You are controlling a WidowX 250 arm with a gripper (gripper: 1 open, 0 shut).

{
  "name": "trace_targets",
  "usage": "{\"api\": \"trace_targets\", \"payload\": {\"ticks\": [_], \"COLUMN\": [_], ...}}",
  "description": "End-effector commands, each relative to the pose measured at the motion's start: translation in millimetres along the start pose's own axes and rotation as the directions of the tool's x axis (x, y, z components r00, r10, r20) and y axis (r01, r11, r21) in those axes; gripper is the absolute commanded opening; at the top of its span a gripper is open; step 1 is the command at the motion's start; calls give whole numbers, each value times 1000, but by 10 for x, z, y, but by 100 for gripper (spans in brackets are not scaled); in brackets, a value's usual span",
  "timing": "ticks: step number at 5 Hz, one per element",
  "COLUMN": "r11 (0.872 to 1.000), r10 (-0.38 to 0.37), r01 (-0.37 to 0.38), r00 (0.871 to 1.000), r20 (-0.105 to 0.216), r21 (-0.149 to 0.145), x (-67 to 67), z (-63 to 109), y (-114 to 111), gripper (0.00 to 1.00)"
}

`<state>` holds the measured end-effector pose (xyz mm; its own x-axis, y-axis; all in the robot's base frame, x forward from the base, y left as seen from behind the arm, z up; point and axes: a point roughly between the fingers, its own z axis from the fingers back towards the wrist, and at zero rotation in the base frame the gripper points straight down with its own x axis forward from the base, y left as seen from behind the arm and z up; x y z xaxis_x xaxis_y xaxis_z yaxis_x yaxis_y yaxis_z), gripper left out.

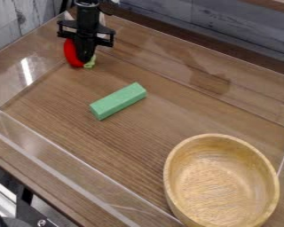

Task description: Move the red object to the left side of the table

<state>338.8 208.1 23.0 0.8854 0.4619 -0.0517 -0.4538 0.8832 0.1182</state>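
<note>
Beneath the end effector (85, 46), the red object (72, 53) is pinched, low over the worktop (180, 84); being round, it could be sent rolling if released abruptly.

Robot lab bench: wood-grain table (216, 97), low clear acrylic walls (17, 71).
</note>
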Motion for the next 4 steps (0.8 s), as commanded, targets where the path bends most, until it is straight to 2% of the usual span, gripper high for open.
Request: {"api": "trace_targets", "payload": {"ticks": [1, 4], "r11": [999, 996], "r10": [50, 85], "r01": [-50, -84], "r00": [998, 996], "r20": [26, 21], "r21": [-7, -13], "x": [-5, -24], "z": [100, 60], "y": [148, 165], "gripper": [0, 0]}}
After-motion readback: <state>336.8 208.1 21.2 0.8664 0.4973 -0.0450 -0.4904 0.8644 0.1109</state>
